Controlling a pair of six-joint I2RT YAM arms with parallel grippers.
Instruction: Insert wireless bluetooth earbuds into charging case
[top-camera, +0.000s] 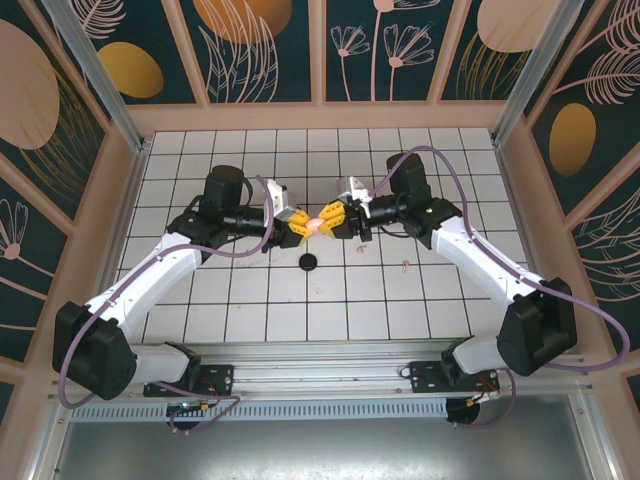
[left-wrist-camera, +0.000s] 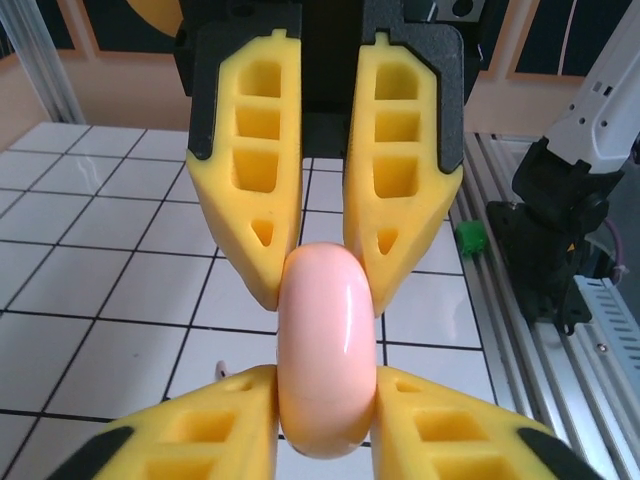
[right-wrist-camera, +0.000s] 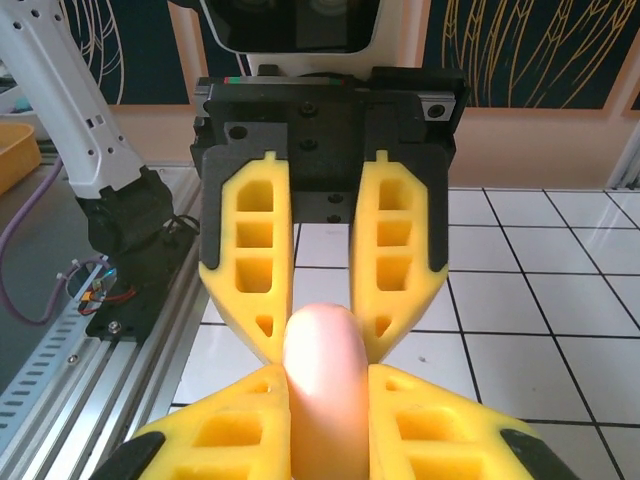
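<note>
Charging case (left-wrist-camera: 328, 365), pink, was pinched between left and right jaws above the desk (top-camera: 250, 300); 2 pale earbuds (top-camera: 404, 265) lay uninserted.

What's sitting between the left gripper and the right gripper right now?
A glossy pale pink rounded case, pinched by the left gripper and the right gripper; both wrist views show it.

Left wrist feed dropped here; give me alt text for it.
A pale pink rounded charging case is pinched between two yellow-fingered grippers: the left gripper from the bottom edge, the right gripper facing it from above. Behind lie the white gridded table and, at right, a metal rail.
</note>
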